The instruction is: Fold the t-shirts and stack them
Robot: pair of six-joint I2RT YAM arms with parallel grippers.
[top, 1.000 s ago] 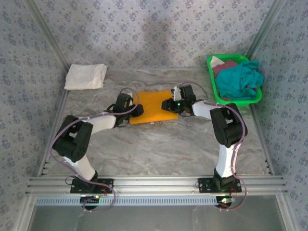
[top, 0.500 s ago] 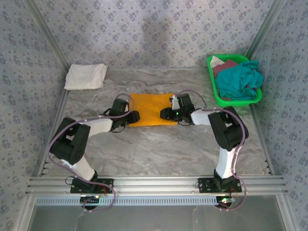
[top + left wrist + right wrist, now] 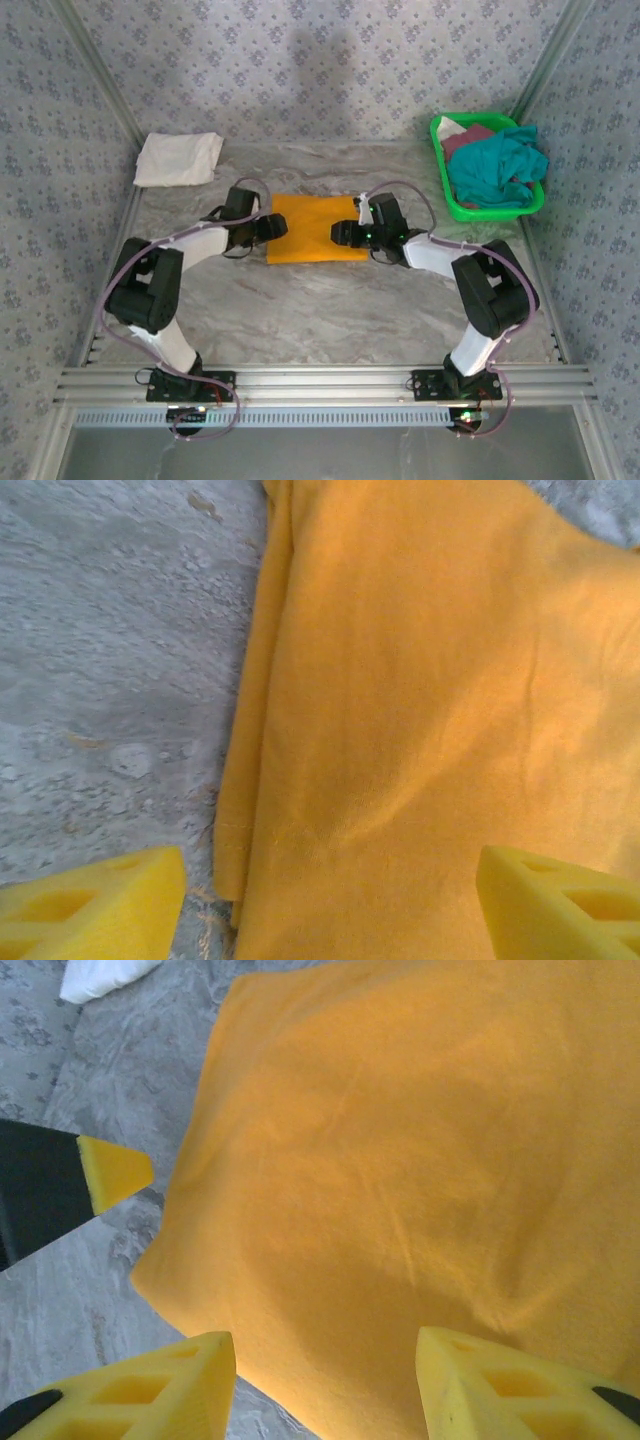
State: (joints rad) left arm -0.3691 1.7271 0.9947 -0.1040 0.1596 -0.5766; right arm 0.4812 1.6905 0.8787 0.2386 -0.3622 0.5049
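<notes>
Top external: folded mustard-orange t-shirt [image 3: 312, 228] lies mid-table [image 3: 330, 300], its side edges partly hidden under left gripper [image 3: 272, 228] and right gripper [image 3: 342, 235]. Both arms stretch low, elbows outward, converging on it. In the wrist views each pair of jaws stands apart over the cloth, gripping nothing, fingers [image 3: 90, 910] cropped at frame bottom.

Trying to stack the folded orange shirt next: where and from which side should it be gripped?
Grip the orange shirt at its left edge, probably: left gripper from the left, right gripper backing off. It lies flat as a folded rectangle, so only edges offer purchase; both grippers hang open there.
</notes>
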